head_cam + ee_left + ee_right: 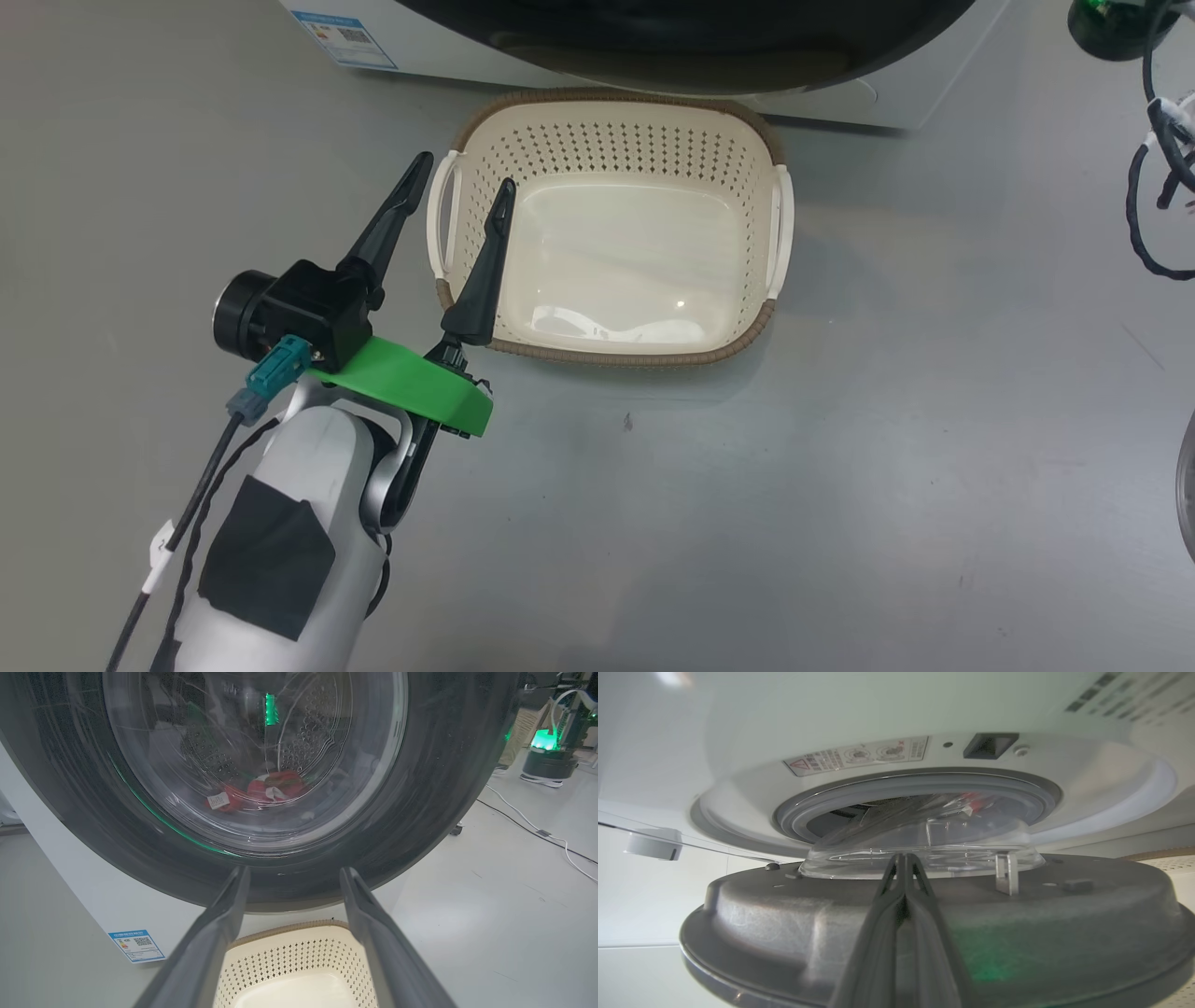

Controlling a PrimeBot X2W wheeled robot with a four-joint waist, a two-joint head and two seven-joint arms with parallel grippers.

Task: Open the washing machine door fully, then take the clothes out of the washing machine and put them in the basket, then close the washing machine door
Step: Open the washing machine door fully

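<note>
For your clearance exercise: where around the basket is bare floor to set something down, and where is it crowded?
Bare floor lies on the near side of the basket and to its right, up to the cables. The basket is empty. Crowded: the strip between basket and washing machine, under the door.

The head camera looks steeply down at the floor [840,467], with the basket [616,140] mid-frame and the washing machine door [672,47] at the top edge. The left wrist camera sits low over that basket, facing the door's glass from near, past the left hand [466,175]. The right wrist camera, behind the right hand [903,856], is very close to the door's inner side, facing the washing machine [878,704]; a cream edge at its right may be the basket.
</note>
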